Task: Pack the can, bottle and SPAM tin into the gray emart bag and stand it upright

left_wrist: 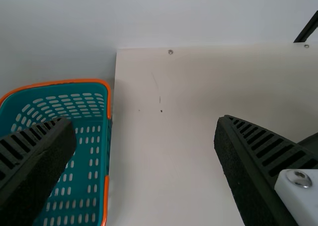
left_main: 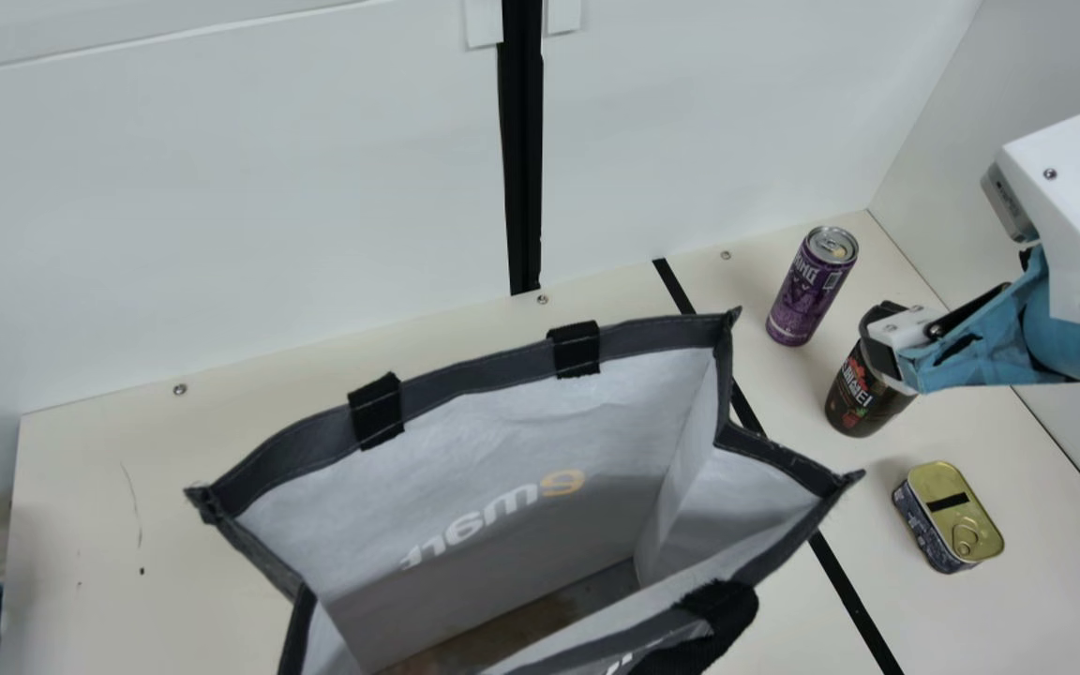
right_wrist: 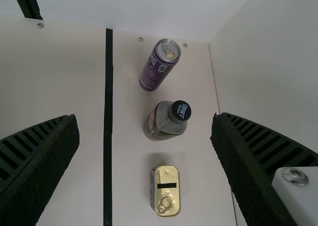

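we see the cream table (left_main: 156, 506) carrying the job, and the gray bag (left_main: 474, 370) stands near its middle, probably so both arms can reach it. it is upright with its mouth spread wide, which should let us lower things in from above; the cloth could fold if we bump the rim.

the teal basket (left_wrist: 69, 81) sits off at the left, and we take it to have no part in this packing.

our left gripper (left_wrist: 145, 124) is empty, its 2 fingers well apart, out on the basket side; there it likely leaves the mouth free and could steady the bag.

our right gripper (right_wrist: 145, 119) is also spread and empty, hanging above the bottle (right_wrist: 164, 121). we judge it is lining up to straddle the bottle first, and the wide gap suits that round body.

the bottle stands upright between the other 2 goods, with space around it for fingers. the can (right_wrist: 156, 69) stands upright towards the back wall. the tin (right_wrist: 166, 186) lies flat, pull ring up, so we would need a low grip on its sides. all 3 still need packing.
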Motion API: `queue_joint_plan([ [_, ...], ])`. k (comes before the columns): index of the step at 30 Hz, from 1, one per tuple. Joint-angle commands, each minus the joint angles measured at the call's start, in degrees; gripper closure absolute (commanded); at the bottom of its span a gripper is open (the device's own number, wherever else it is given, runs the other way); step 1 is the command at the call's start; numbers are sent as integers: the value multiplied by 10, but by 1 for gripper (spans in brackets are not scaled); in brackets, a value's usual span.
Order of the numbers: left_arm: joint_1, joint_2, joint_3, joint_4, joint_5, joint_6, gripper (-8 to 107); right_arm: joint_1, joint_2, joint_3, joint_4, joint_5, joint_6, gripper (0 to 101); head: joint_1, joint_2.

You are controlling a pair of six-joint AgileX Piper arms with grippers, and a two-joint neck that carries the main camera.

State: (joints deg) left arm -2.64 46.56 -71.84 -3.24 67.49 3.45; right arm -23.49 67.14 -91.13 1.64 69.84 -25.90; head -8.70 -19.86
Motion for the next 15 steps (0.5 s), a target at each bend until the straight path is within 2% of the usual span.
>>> queue_joint_plan([
  [1, 1, 6, -5, -4, -4, 7, 9, 0, 0, 0, 0, 0, 0, 6, -13, -1],
  [15, -3, 60, -59, -33, -33, 57, 9, 0, 0, 0, 0, 0, 0, 6, -13, -1],
])
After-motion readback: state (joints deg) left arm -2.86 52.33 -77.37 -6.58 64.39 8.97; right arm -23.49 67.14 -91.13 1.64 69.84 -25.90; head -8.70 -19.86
